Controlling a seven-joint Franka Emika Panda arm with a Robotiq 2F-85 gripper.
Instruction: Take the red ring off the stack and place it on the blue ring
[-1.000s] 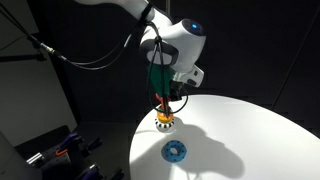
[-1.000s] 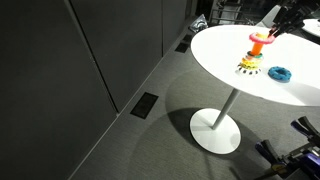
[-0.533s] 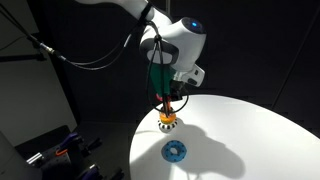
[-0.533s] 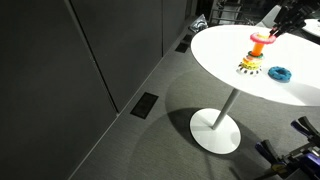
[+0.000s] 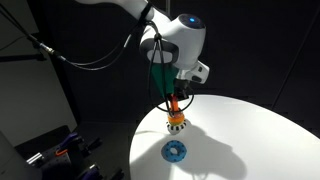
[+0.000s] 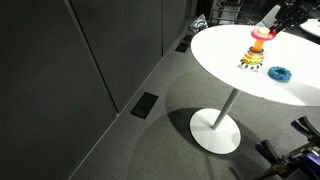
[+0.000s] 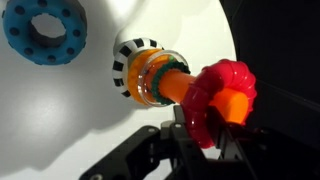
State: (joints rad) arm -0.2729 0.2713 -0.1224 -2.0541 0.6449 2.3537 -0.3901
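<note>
While the red ring [image 7: 222, 88] sits high on the orange peg [image 7: 172, 85] of the stack [image 5: 177, 123], with the peg's tip showing through its hole in the wrist view, the coming move turns on the peg's long axis. The ring must travel along that axis, away from the patterned base ring [image 7: 133, 70], before it can go sideways. That axis runs roughly upright from the white round table [image 6: 215, 50]; whether it leans a little is hard to tell. Directly above the stack hangs the gripper [image 5: 174, 99], its dark fingers [image 7: 190, 145] drawn in narrow against the red ring's sides and holding it, with nothing else between them. Just beside the stack, apart from its base and off the peg's axis, the blue ring [image 5: 175, 151] lies flat on the table. By my judgement the red ring is not yet clear of the peg, so a lift along the peg comes first, followed by a short sideways carry from the stack to above the blue ring.
</note>
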